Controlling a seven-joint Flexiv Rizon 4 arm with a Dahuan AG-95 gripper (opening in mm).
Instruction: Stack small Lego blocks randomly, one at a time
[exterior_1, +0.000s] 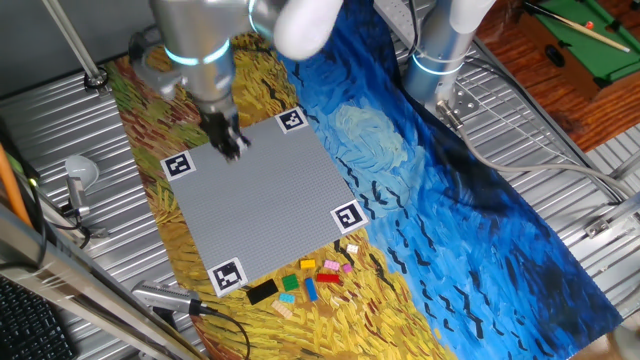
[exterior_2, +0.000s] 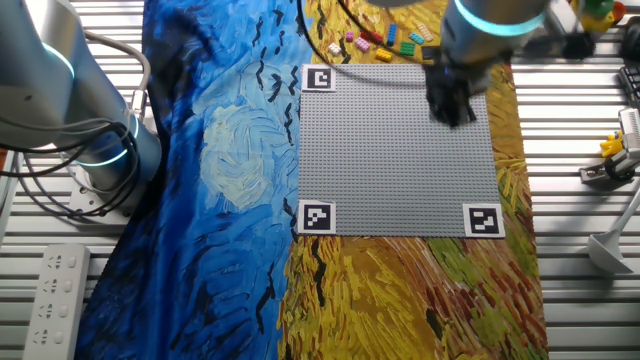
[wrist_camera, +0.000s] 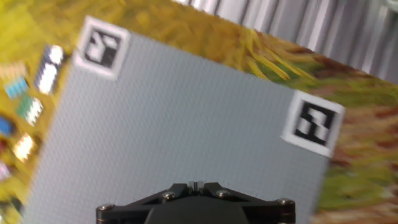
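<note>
Right now my gripper (exterior_1: 232, 143) hangs above the far left part of the grey baseplate (exterior_1: 265, 195), between the two far marker tags, nearer the left one (exterior_1: 178, 166) than the one at the far corner (exterior_1: 292, 120). From the other fixed view the gripper (exterior_2: 455, 108) shows as a dark shape over the plate's edge region, and I cannot tell from any view whether its fingers are apart or together; nothing shows between them. My hand view gives the black housing at the bottom edge, the studded grey plate (wrist_camera: 180, 130) spread ahead, two marker tags at its corners, and several small Lego blocks along the left edge, all somewhat blurred.

Well away from the gripper, past the near edge of the baseplate, the small Lego blocks (exterior_1: 310, 278) lie in a loose cluster on the yellow part of the painted cloth that covers the table (exterior_1: 560, 140). Among them I make out a flat black one (exterior_1: 262, 292) at the left of the group, a yellow one (exterior_1: 307, 265), a red one (exterior_1: 327, 278), a blue one (exterior_1: 311, 290), a green one (exterior_1: 291, 283) and a pink one (exterior_1: 331, 265). They rest singly on the cloth. In the other fixed view the same cluster (exterior_2: 385, 40) sits beyond the plate's far edge.
</note>
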